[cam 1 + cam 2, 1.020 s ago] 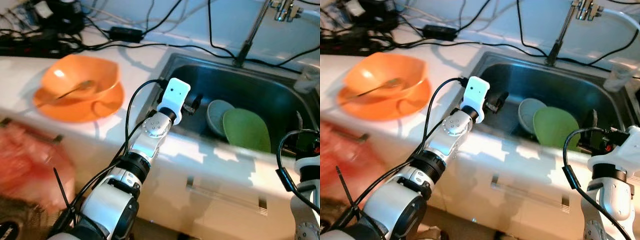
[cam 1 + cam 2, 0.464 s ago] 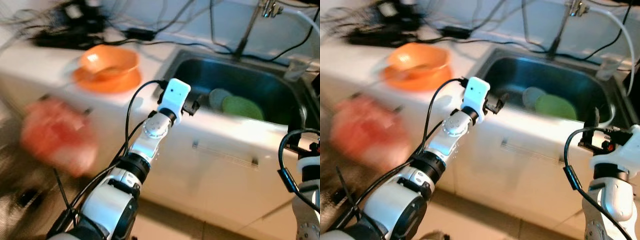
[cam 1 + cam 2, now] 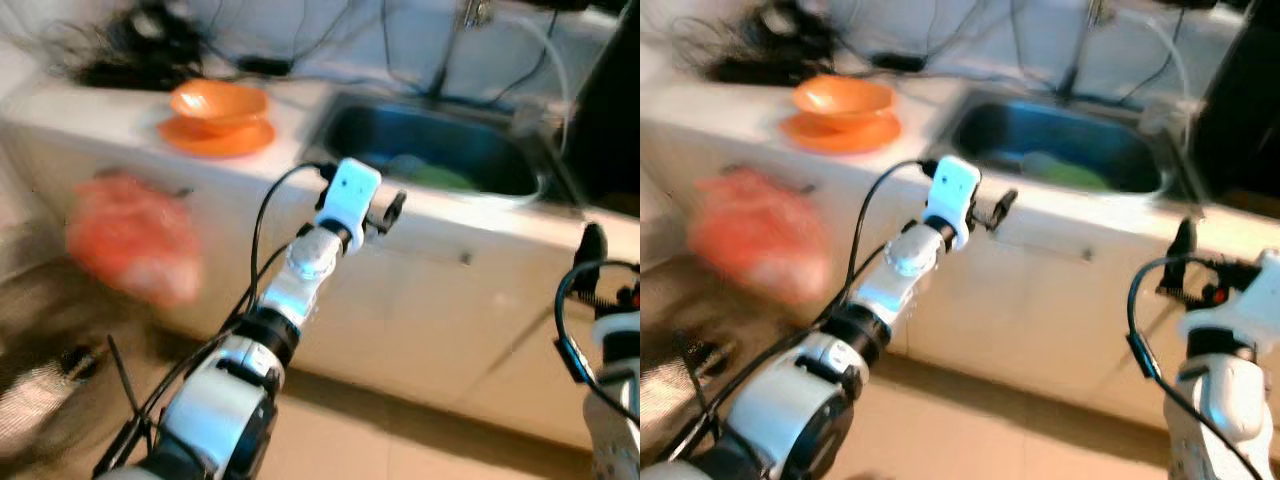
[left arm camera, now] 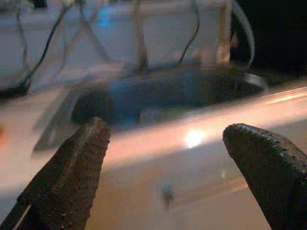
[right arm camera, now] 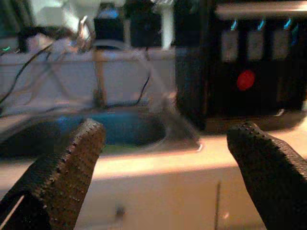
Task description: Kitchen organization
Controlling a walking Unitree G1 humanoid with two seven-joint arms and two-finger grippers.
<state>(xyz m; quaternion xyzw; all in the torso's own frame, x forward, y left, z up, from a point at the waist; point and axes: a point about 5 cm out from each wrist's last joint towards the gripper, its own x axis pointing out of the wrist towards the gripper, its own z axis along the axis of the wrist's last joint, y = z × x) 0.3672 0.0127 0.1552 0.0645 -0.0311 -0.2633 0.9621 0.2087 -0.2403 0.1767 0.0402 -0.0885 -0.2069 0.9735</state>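
1. The left gripper (image 4: 163,177) hangs in front of the white counter (image 3: 470,215), jaws spread wide and empty.
2. The right gripper (image 5: 163,172) is likewise spread and empty, facing the sink (image 5: 96,132).
3. A green plate (image 3: 435,177) lies in the sink.
4. An orange bowl (image 3: 218,100) sits on an orange plate (image 3: 215,137), left of the sink.
5. A blurred red bag (image 3: 135,250) hangs against the cabinet front.

Before us the counter (image 3: 300,105) carries a bowl (image 3: 218,100) on a plate (image 3: 215,138) at left, the sink (image 3: 430,160) with dishes (image 3: 425,174) inside at right, cables (image 3: 140,45) behind, and a bag (image 3: 130,250) hanging below the bowl.
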